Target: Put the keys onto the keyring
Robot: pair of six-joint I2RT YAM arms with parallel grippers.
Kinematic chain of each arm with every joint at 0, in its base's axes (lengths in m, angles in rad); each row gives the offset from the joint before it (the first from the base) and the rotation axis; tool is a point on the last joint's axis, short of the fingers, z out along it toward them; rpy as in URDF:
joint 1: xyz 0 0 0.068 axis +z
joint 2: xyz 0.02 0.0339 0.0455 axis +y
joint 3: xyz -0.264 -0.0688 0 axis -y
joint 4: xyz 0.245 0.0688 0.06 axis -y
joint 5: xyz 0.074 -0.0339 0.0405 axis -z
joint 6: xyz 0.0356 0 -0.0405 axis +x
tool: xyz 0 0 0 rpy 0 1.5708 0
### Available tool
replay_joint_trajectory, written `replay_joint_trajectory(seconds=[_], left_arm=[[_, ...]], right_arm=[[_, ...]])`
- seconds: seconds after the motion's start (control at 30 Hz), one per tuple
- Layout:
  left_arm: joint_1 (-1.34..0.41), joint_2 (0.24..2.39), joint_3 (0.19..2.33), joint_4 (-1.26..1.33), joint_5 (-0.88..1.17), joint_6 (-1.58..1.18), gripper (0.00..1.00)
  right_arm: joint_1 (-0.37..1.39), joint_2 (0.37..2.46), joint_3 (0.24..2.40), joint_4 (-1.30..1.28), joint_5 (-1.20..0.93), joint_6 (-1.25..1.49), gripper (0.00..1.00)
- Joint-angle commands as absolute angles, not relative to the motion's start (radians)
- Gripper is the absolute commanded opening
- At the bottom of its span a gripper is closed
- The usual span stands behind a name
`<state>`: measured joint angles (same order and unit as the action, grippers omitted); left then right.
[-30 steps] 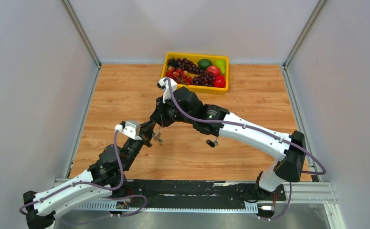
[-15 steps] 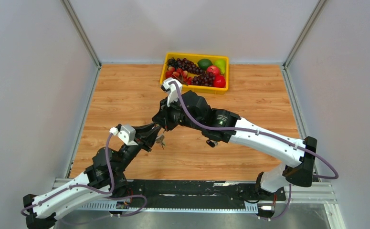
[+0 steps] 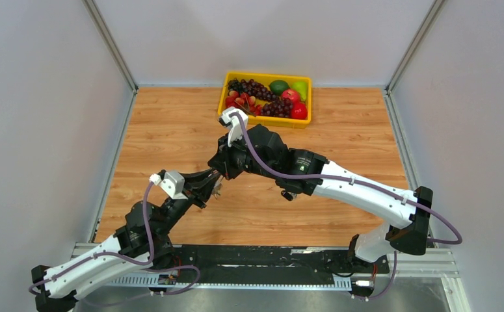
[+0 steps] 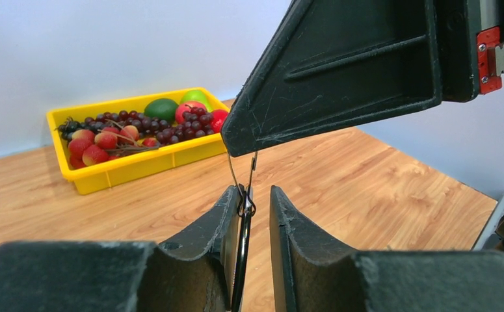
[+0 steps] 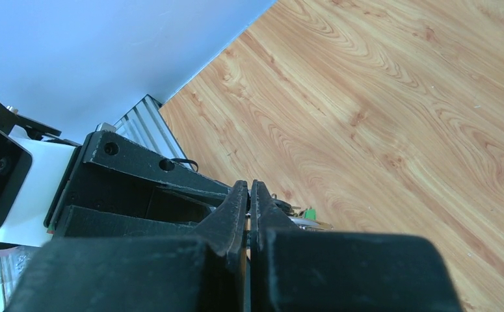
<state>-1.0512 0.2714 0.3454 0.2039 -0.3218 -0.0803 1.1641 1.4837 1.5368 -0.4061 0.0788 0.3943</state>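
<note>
Grey walls box in a wooden tabletop, with a yellow tray of fruit at its far edge. Left of centre the two arms meet tip to tip. The right gripper has its fingers clenched on the thin wire keyring, holding it up off the wood. The ring hangs down into the left gripper, whose fingers stand apart, released, with the wire resting against one inner face. A green-headed key shows just beyond the right fingertips, seemingly already on the ring. A small dark piece, probably a black-headed key, lies on the wood under the right forearm, well apart from the ring.

The step in hand looks like a regrip by the left side. To do it well, the right grip should hold the ring motionless. The left fingers should re-centre so the wire sits flat between them, low on the loop, leaving the split end free for the next key. Closing off-centre would likely twist the ring or flick it loose.
</note>
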Motion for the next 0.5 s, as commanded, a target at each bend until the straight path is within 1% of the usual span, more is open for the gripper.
replay_joint_trajectory(seconds=[0.0,0.3,0.47], left_arm=[[-1.053,0.247,0.344,0.222,-0.304,-0.096,0.30],[-1.053,0.213,0.344,0.217,-0.351,-0.081,0.29],[-1.052,0.212,0.345,0.225,-0.331,-0.078,0.31]], right_arm=[[1.168,1.446,1.554,-0.347,0.102,0.389,0.00],[1.178,1.448,1.559,-0.345,0.102,0.387,0.00],[1.180,1.448,1.561,-0.346,0.103,0.387,0.00]])
